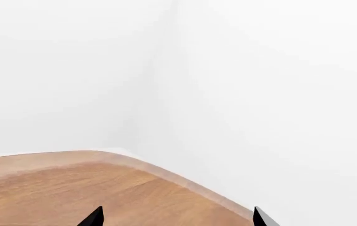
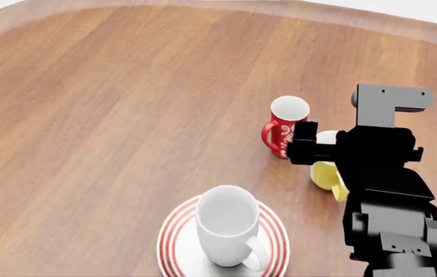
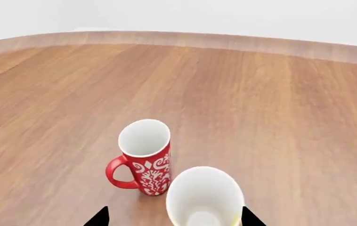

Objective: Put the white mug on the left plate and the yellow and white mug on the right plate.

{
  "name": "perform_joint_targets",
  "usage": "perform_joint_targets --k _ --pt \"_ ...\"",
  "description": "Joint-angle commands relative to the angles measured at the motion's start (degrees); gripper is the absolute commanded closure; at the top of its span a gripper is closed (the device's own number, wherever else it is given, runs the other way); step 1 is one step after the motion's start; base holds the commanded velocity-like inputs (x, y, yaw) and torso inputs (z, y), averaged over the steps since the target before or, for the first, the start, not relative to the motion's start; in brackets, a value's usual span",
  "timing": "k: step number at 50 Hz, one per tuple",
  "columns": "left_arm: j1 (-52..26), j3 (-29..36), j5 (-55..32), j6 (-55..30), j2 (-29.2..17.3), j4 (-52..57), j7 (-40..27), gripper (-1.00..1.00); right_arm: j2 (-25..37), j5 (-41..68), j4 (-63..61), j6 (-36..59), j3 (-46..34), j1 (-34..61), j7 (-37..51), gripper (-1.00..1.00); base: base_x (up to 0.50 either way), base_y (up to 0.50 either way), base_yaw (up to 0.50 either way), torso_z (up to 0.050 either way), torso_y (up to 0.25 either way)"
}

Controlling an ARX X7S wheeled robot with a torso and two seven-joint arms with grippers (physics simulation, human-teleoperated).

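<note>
The white mug [image 2: 222, 228] stands upright on the left plate [image 2: 170, 245], a white plate with red rings, near the front of the wooden table. The right plate is out of view. The yellow and white mug [image 3: 205, 197] stands upright just beside the red mug, and my right gripper [image 3: 173, 218] is open with its fingertips on either side of it. In the head view the right gripper [image 2: 315, 151] covers part of the yellow and white mug [image 2: 324, 176]. My left gripper [image 1: 177, 219] is open and empty over a table corner.
A red mug [image 2: 286, 124] with a white pattern stands upright next to the yellow and white mug, also seen as the red mug [image 3: 144, 157] in the right wrist view. The table's rounded edge [image 1: 166, 172] meets white walls.
</note>
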Motion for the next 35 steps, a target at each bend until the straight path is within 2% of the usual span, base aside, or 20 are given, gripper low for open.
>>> perform_joint_targets --k 1,9,18,31,35 --pt "0.6 0.2 0.5 0.8 -0.4 0.5 0.8 -1.0 -0.4 -5.5 1.2 0.3 5.0 0.7 -0.3 -1.0 0.0 0.0 0.0 0.011 -0.25" --pt "0.8 -0.2 -0.8 1.4 -0.5 0.3 1.0 -1.0 -0.2 -7.7 1.1 0.2 7.3 0.6 -0.4 -1.0 0.0 0.0 0.0 0.016 -0.249" --pt "1.0 -0.5 -1.2 2.8 -0.4 0.1 2.0 -1.0 -0.2 -9.8 1.1 -0.1 9.2 0.2 -0.3 -1.0 0.0 0.0 0.0 0.001 -0.001" --pt "0.9 -0.2 -0.9 3.2 -0.3 -0.3 2.0 -1.0 0.2 -11.7 1.0 0.3 10.6 0.8 0.0 -1.0 0.0 0.0 0.0 0.012 -0.249" --pt "0.5 0.3 -0.4 2.6 -0.2 -0.6 1.4 -1.0 0.6 -11.8 0.7 0.4 10.9 1.0 0.1 -1.0 0.0 0.0 0.0 0.0 0.0"
